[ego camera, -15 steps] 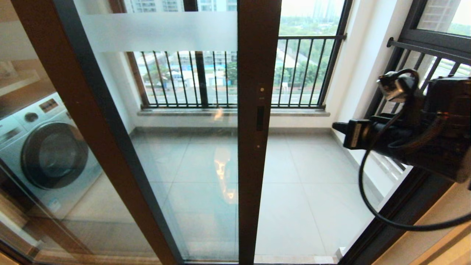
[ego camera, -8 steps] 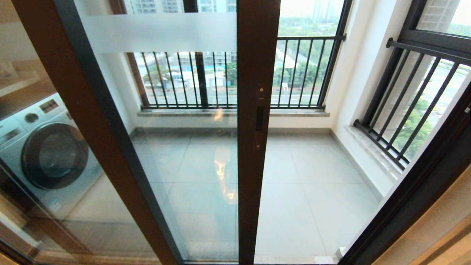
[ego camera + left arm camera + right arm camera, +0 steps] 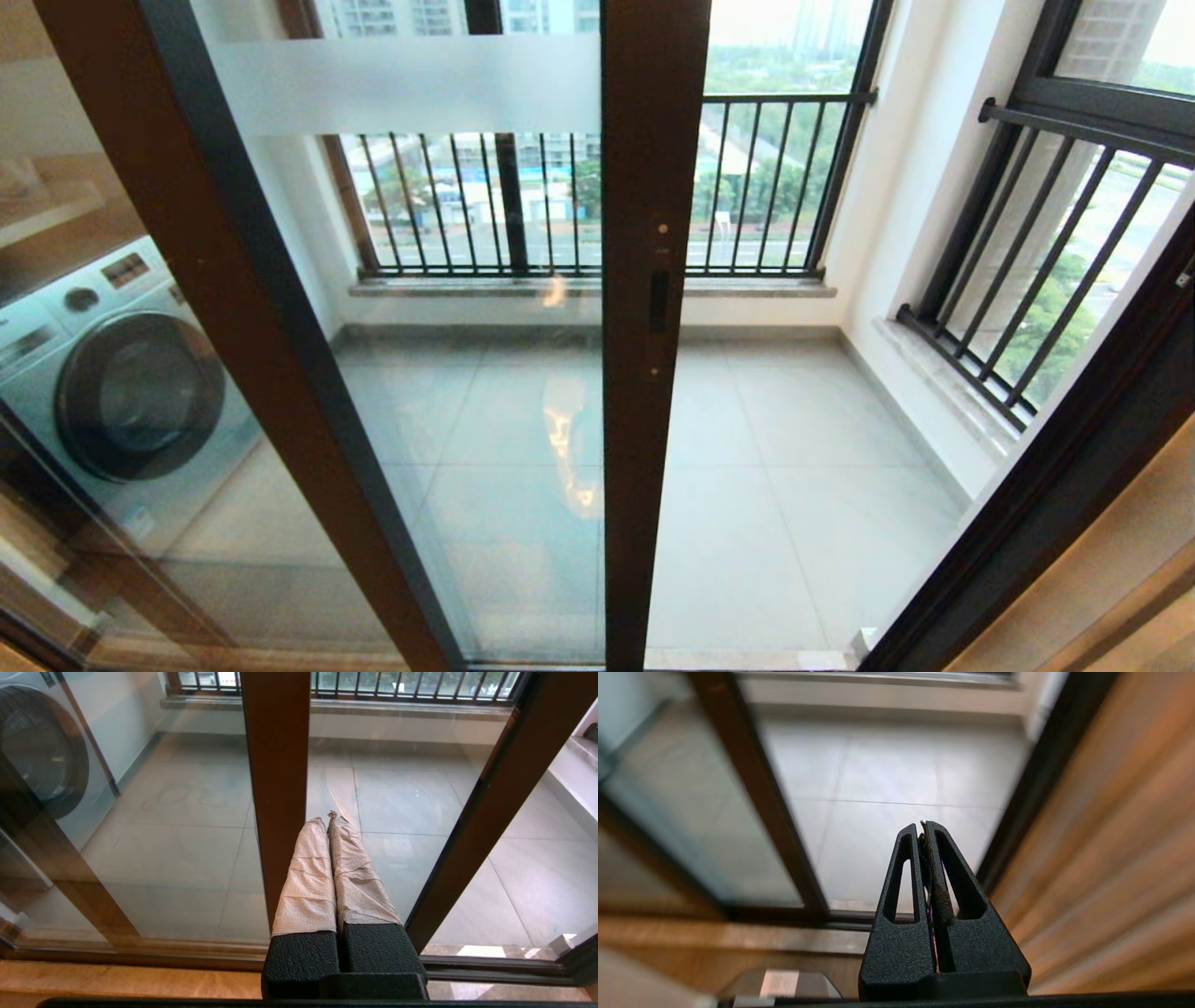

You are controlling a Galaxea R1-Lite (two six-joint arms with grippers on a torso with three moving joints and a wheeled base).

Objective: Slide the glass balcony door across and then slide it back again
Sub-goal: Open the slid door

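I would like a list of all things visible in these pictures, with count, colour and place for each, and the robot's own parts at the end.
glass balcony door: one, clear glass in a dark brown frame, frosted white band near the top, middle of the head view, partly open with a gap on its right.
lock plate: one, dark, on the door's right stile.
washing machine: one, pale grey with a dark round door, behind glass on the left.
railing windows: two, black bars, one at the balcony's far end, one on its right wall.
floor tiles: many, light grey, balcony floor.
left gripper: one, black with pale wrapped fingers, shut, low before the door stile.
right gripper: one, black, shut, low near the open gap.
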